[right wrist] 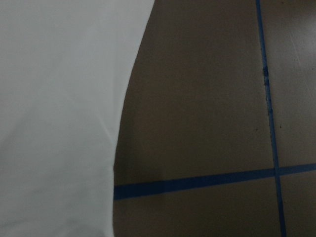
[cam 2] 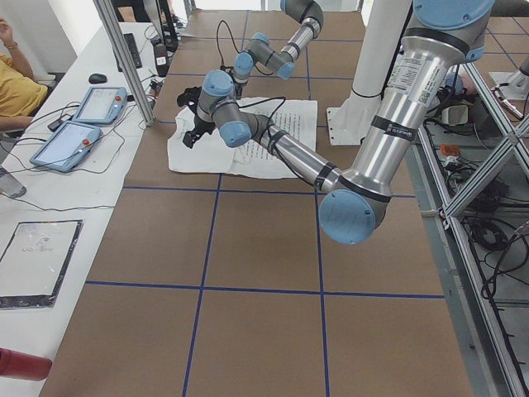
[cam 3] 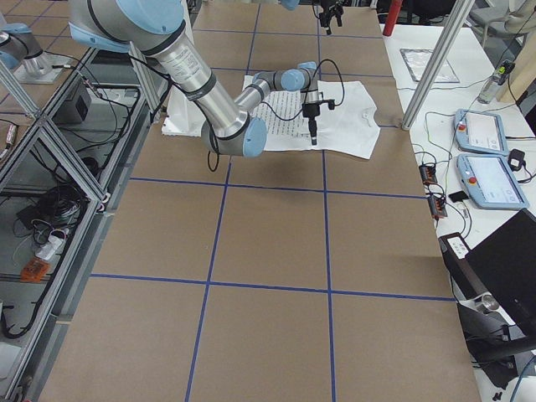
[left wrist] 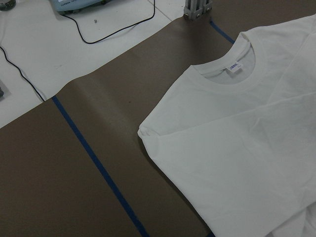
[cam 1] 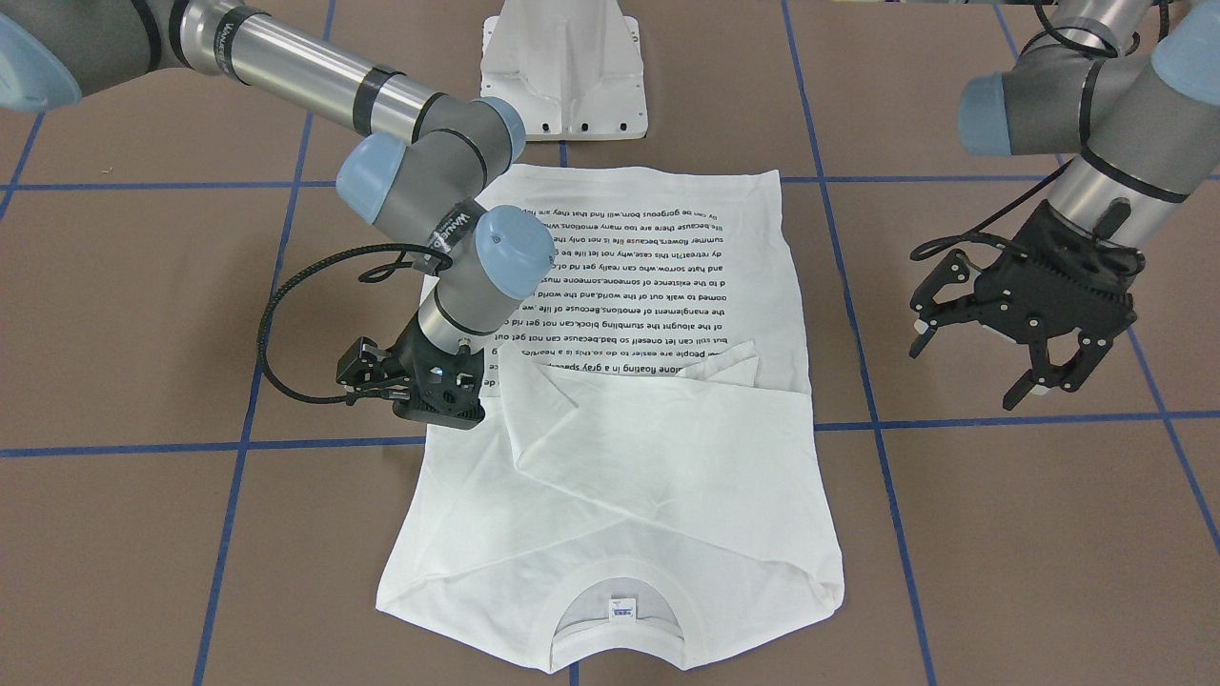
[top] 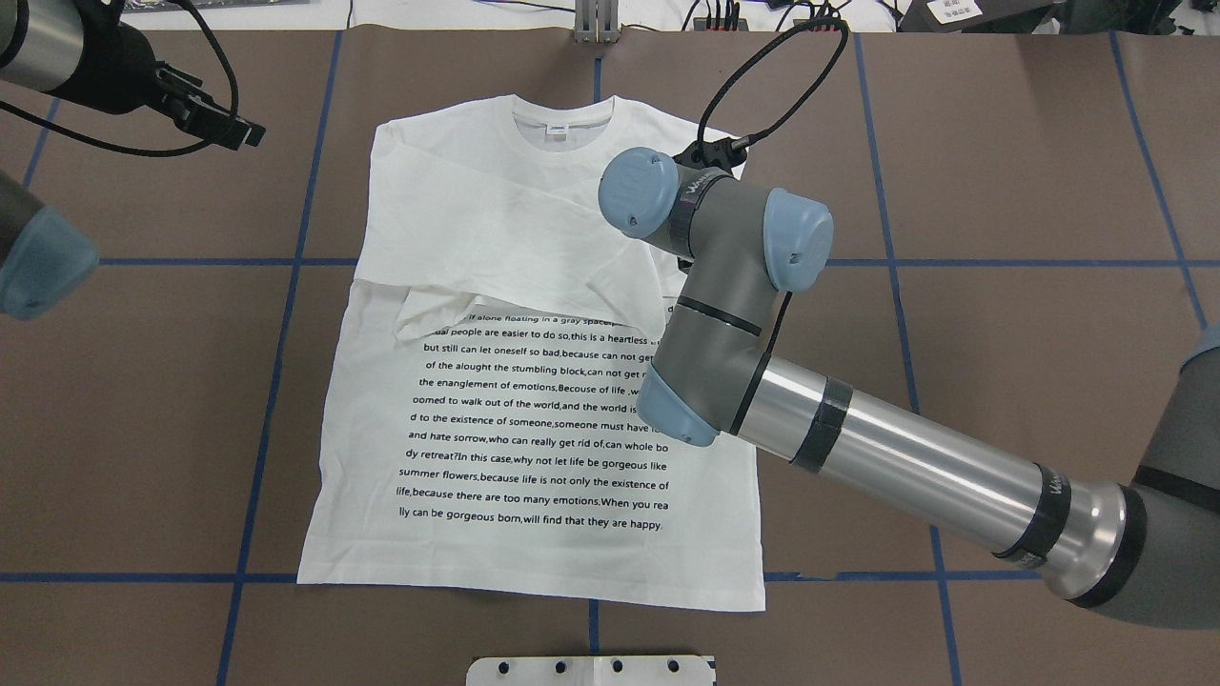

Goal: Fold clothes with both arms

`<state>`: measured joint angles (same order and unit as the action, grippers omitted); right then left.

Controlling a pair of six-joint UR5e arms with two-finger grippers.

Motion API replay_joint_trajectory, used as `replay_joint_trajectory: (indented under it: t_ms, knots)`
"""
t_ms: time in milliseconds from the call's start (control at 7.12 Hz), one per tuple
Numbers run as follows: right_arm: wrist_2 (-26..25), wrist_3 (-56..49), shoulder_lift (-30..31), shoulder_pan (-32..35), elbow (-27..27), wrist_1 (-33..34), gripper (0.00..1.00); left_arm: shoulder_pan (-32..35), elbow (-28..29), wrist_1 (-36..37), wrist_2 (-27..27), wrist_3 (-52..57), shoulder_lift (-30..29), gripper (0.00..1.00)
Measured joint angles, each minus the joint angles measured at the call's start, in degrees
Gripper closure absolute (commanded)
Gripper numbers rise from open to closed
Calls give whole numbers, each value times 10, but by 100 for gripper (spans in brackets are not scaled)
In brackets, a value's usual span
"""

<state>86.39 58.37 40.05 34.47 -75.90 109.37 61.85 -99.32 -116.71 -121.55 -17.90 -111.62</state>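
Observation:
The clothes are one white long-sleeved T-shirt [cam 1: 648,457] lying flat on the brown table, its collar on the far side from the robot. It also shows as the same shirt [top: 534,429] from overhead. Both sleeves lie folded across the chest above the black text. My right gripper [cam 1: 440,400] points down, low at the shirt's edge beside the folded sleeve; its fingers are hidden, so I cannot tell whether it is open or shut. My left gripper [cam 1: 967,376] hangs open and empty above bare table, off the shirt's other side. The left wrist view shows the collar and neck label [left wrist: 236,68].
The white metal base [cam 1: 564,76] stands just beyond the shirt's hem, on the robot's side. Blue tape lines [cam 1: 238,443] cross the table. Past the far edge is a white bench with tablets [cam 2: 83,124], cables and a seated person [cam 2: 16,83].

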Motion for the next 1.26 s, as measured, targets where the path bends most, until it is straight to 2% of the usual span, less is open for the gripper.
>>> replay_joint_trajectory:
  t_ms: [281, 421, 562, 843, 983, 1264]
  knots:
    - [14, 38, -14, -2, -35, -72, 1, 0, 0, 0, 0, 0, 0, 0]
    - [19, 83, -34, -13, -25, -112, 2, 0, 0, 0, 0, -1, 0, 0]
    - [20, 125, -71, -27, 11, -131, 5, 1, 0, 0, 0, -1, 0, 0]
    - [15, 167, -133, -47, 96, -142, 22, 1, 0, 0, 0, -2, 0, 0]
    - [6, 171, -141, -53, 121, -143, 28, 1, 0, 0, 0, -2, 1, 0]
    - [-27, 169, -144, -64, 154, -144, 31, 1, 0, 0, 0, -2, 2, 0]
